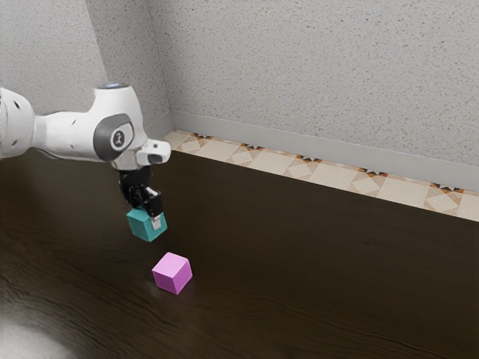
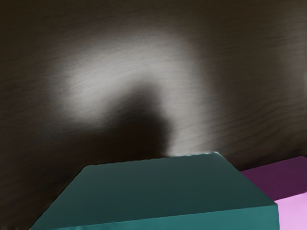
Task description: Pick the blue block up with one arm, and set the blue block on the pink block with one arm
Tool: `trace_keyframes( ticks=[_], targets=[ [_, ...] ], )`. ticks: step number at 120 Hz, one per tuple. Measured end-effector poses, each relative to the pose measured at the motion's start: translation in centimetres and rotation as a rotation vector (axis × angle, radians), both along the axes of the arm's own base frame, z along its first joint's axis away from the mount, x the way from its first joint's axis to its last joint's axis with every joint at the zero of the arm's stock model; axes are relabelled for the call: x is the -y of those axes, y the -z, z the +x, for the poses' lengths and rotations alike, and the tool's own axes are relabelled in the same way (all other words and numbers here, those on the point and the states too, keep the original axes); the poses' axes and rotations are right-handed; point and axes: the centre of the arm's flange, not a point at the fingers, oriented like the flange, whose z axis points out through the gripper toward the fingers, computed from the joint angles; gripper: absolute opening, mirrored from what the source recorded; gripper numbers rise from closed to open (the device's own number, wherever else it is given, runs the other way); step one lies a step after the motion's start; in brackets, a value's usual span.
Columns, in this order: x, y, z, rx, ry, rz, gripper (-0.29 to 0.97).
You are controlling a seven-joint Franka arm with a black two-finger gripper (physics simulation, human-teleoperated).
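The blue block (image 1: 145, 225) is teal-coloured and hangs above the dark table, held between the fingers of my gripper (image 1: 150, 215), which is shut on it. The pink block (image 1: 172, 272) rests on the table, lower and toward the exterior view's right of the held block, with a gap between them. In the wrist view the blue block (image 2: 153, 196) looms large just under my hand, and a corner of the pink block (image 2: 288, 194) peeks out beside it.
A dark wooden table (image 1: 314, 277) stretches across the scene. Beyond its far edge lies a patterned tile floor (image 1: 337, 176) and a grey wall (image 1: 314, 67).
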Motion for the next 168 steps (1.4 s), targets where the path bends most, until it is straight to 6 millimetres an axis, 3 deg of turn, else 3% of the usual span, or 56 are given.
trace_keyframes(
  ticks=[54, 133, 168],
  targets=[
    [6.8, 0.9, -1.4, -0.042, -0.046, 0.013, 0.32],
    [9.7, 0.7, -4.7, -0.008, -0.094, 0.042, 0.32],
    [9.5, 1.6, -5.2, -0.011, -0.101, 0.066, 0.32]
  ],
)
